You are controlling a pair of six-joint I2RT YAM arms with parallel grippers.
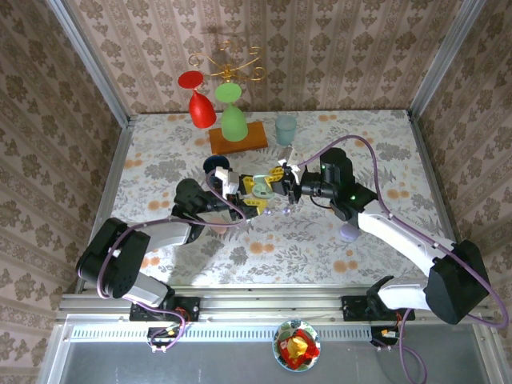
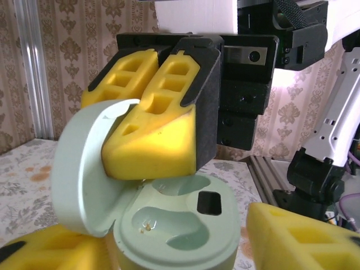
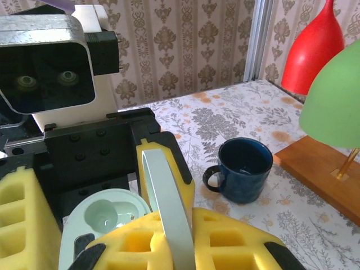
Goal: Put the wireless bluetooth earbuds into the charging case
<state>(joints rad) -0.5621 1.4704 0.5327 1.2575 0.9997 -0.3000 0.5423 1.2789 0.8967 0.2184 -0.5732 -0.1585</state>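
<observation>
A mint-green charging case [image 2: 174, 225] stands open, and both of its wells [image 2: 169, 222] are empty. Its lid [image 2: 84, 163] is swung up. My right gripper [image 3: 180, 242] is shut on that lid [image 3: 169, 208], one yellow foam finger on each face. My left gripper [image 2: 174, 247] is open around the case body. Its right finger [image 2: 304, 236] stands apart from the case, and its left finger [image 2: 45, 250] sits under the lid. In the top view both grippers [image 1: 248, 196] [image 1: 282, 188] meet at mid-table. Two small lilac earbuds lie on the table below the grippers.
A dark blue mug [image 3: 242, 169] stands just beyond the grippers. Behind it a wooden base [image 1: 238, 138] carries a red and a green upturned glass, with a pale cup [image 1: 286, 128] beside it. A lilac case [image 1: 350, 233] lies by the right arm.
</observation>
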